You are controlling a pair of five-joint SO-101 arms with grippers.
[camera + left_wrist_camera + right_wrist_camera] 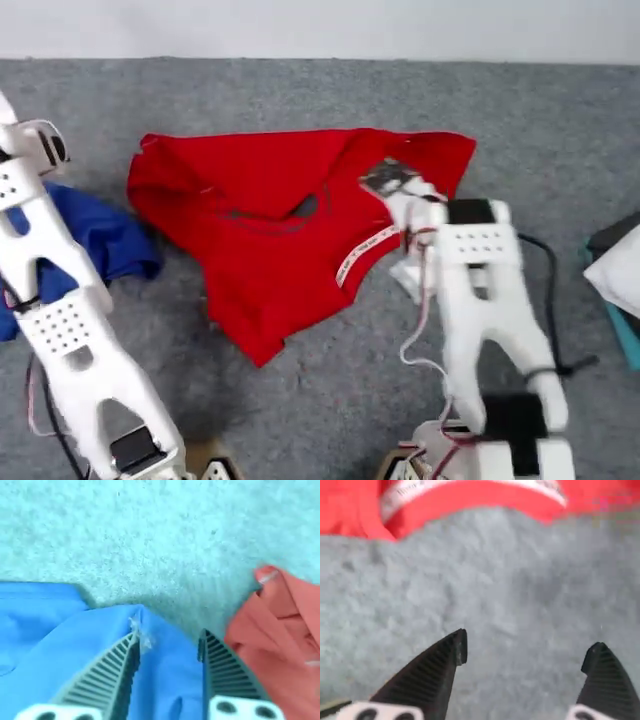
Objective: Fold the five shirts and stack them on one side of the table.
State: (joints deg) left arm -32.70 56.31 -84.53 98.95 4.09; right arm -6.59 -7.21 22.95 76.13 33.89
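Centrally on the grey worktop (330,390) lies the red shirt (250,215), spread out but rumpled, with one corner reaching toward the arms and its white-lined collar band (365,252) turned up on the side nearest the right arm. The blue shirt (105,235) sits bunched at the left side of the worktop, just beside the red one and partly hidden under the left arm. At the far right edge a pale folded cloth (620,272) rests on a teal piece (627,345), well apart from the red shirt.

From the left wrist, the left claw (167,652) hangs over the blue shirt with its ribbed fingers (117,672) parted. Blue fabric fills the gap between them, and they are partly closed, so the claw most likely holds the shirt. An edge of the red shirt shows just past one finger, and bare grey worktop lies beyond.

From the right wrist, the right claw (527,652) is spread wide, its two dark fingers (437,662) far apart over bare worktop with nothing between them. The red shirt's collar edge lies a little beyond the fingertips and is not touching them. Seen from above, the right arm's head sits at the collar side of the red shirt.
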